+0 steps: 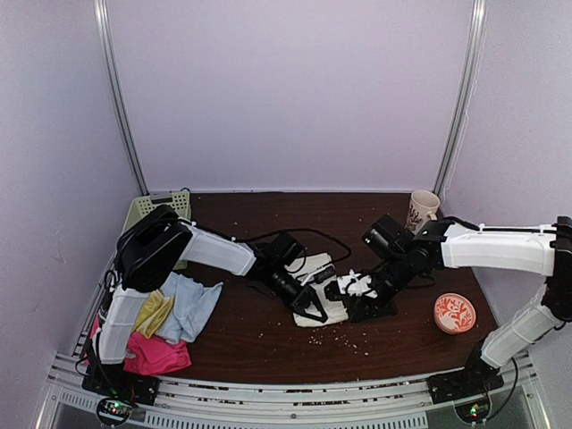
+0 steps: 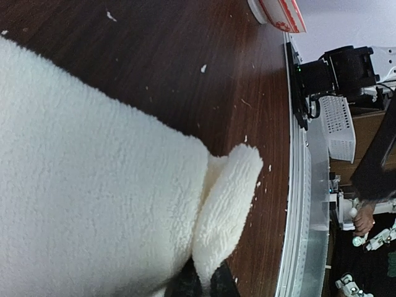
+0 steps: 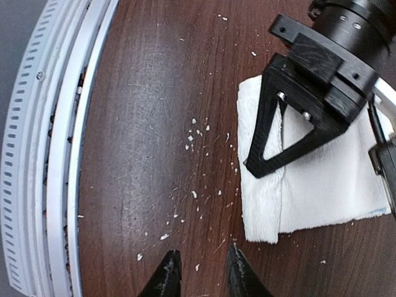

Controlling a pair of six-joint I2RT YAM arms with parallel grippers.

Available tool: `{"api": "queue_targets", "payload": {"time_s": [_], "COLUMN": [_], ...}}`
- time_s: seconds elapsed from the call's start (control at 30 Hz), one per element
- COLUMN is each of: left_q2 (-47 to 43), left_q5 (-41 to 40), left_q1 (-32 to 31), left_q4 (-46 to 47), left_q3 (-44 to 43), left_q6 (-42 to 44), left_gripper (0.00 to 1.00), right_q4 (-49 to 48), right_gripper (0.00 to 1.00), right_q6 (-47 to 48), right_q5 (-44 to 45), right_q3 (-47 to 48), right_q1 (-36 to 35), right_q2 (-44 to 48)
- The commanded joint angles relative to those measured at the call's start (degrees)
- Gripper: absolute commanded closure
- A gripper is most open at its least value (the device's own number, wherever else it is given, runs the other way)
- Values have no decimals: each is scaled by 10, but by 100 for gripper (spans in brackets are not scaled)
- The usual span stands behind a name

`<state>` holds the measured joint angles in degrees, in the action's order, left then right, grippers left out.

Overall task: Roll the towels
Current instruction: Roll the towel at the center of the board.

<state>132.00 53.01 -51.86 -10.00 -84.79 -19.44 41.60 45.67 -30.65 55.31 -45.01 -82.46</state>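
Note:
A cream-white towel (image 1: 323, 279) lies part-folded on the dark wooden table (image 1: 268, 344) at the centre. My left gripper (image 1: 311, 308) is shut on the middle of its near edge; in the left wrist view a doubled fold of the towel (image 2: 229, 198) stands pinched between the black fingers (image 2: 207, 281). My right gripper (image 1: 366, 304) hovers just right of the towel. In its own view the fingertips (image 3: 201, 272) stand a little apart over bare wood, nothing between them, with the towel's edge (image 3: 263, 204) to their right. A pale blue towel (image 1: 192, 308), a yellow-green one (image 1: 154, 311) and a hot-pink one (image 1: 156, 353) lie heaped at the left.
A pale green slotted basket (image 1: 147, 210) stands at the back left. A mug (image 1: 424, 210) is at the back right and a red patterned dish (image 1: 454, 313) at the right. White lint crumbs (image 3: 195, 139) dot the wood. A metal rail (image 1: 295, 393) runs along the near edge.

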Motion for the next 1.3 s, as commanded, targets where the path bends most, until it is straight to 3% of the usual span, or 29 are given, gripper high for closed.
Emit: {"api": "queue_targets", "payload": {"time_s": [0.0,0.3,0.4,0.57,0.63,0.73,0.8,0.9,1.1,1.27], "left_q2": [27,37,38,40,38,11,-35,-115,-214,-326], "left_q5": [-41,-42,-42,-44,-44,-56,-92,-179,-265,-332], "left_q1": [2,3,2,3,2,3,6,13,74,76], "left_q4": [-16,8,7,2,-2,-1,16,38,130,190], "left_q3": [4,10,9,8,6,13,45,99,247,326], "left_q6": [-34,-58,-56,-46,-41,-16,6,22,-33,-13], "left_gripper": [98,98,98,97,94,81,70,61,58,58], "right_q4": [-106,-241,-246,-241,-236,-204,-180,-145,-50,57], "right_gripper": [70,64,65,70,78,91,94,96,96,98], "right_q6": [-7,16,27,28,29,35,36,33,5,-11], "right_q5": [102,187,197,202,198,186,170,142,48,-50], "right_q3": [-10,-44,-50,-52,-48,-35,-29,-26,19,111], "right_q1": [-54,-71,-72,-72,-72,-72,-71,-70,-58,-9], "right_q2": [-36,-101,-124,-148,-156,-175,-181,-183,-208,-274]}}
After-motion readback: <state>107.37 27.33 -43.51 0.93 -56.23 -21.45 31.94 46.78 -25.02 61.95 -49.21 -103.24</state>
